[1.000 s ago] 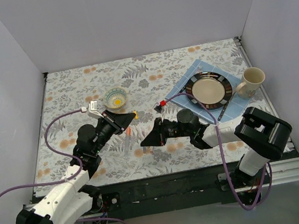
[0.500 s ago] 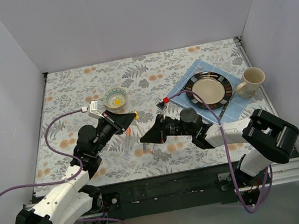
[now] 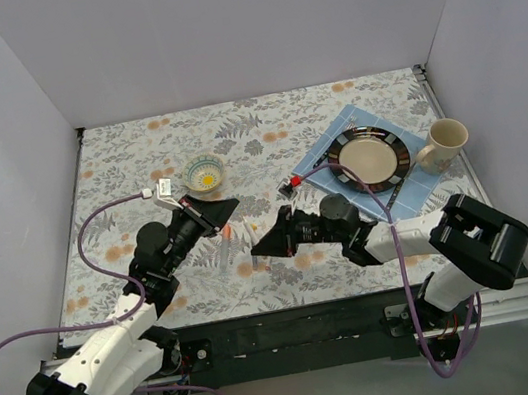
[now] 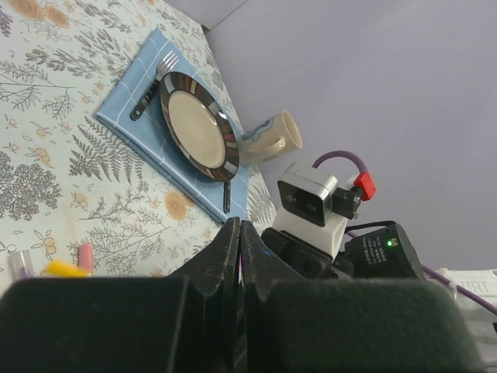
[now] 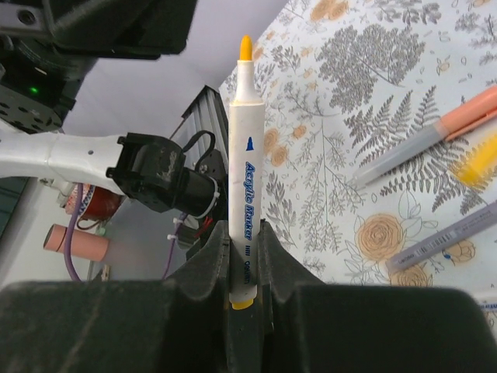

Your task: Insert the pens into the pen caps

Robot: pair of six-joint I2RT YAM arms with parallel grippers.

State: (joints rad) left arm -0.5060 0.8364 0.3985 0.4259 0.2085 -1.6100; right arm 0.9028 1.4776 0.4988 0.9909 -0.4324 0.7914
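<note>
The right gripper (image 5: 245, 237) clamps a white pen (image 5: 247, 171), its orange tip upward, above the floral tablecloth (image 5: 365, 62). The left gripper (image 4: 239, 230) is pressed closed and empty. A yellow cap (image 4: 66, 269) is in mid-air over the cloth and loose pens (image 5: 411, 148).

pen (image 5: 245, 179): smooth white plastic, slight sheen
plate (image 3: 365, 132): glossy glazed ceramic
mug (image 3: 445, 140): glossy, beside plate
tablecloth (image 3: 134, 148): matt printed cloth

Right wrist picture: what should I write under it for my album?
Right gripper pinches an uncapped white pen above the flowery table.
</note>
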